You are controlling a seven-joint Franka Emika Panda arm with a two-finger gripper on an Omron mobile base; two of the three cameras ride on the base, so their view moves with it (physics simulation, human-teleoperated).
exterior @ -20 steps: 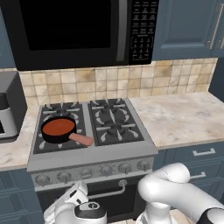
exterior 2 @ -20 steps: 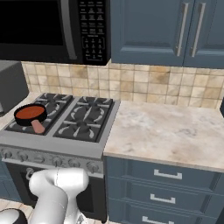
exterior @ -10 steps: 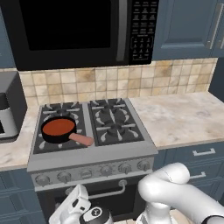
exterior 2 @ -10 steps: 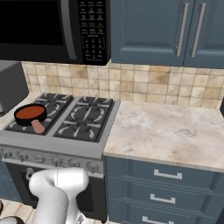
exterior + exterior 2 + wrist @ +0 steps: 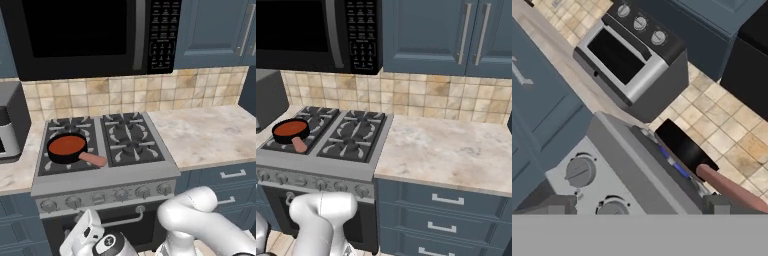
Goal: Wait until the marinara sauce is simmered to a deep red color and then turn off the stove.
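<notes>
The marinara sauce (image 5: 66,145) is a flat brick-red disc in a small black pan (image 5: 55,155) whose pinkish handle (image 5: 93,159) points right, on the front left burner of the stove (image 5: 107,176). From the other side the sauce (image 5: 290,128) shows on the stove (image 5: 321,167) too. In the hand view the pan (image 5: 683,146) is seen side-on with a blue flame (image 5: 673,164) under it. My gripper (image 5: 641,207) is open, low in front of the stove's left knobs (image 5: 579,171), touching none. The gripper (image 5: 86,223) hangs before the oven door.
A grey toaster oven (image 5: 632,60) stands on the counter left of the stove. A black microwave (image 5: 85,35) hangs above the burners. A marble counter (image 5: 451,150) with blue drawers runs to the right, and blue cabinets (image 5: 446,35) hang over it.
My hand has crept slightly up toward the stove's front. The pan and the sauce look the same.
</notes>
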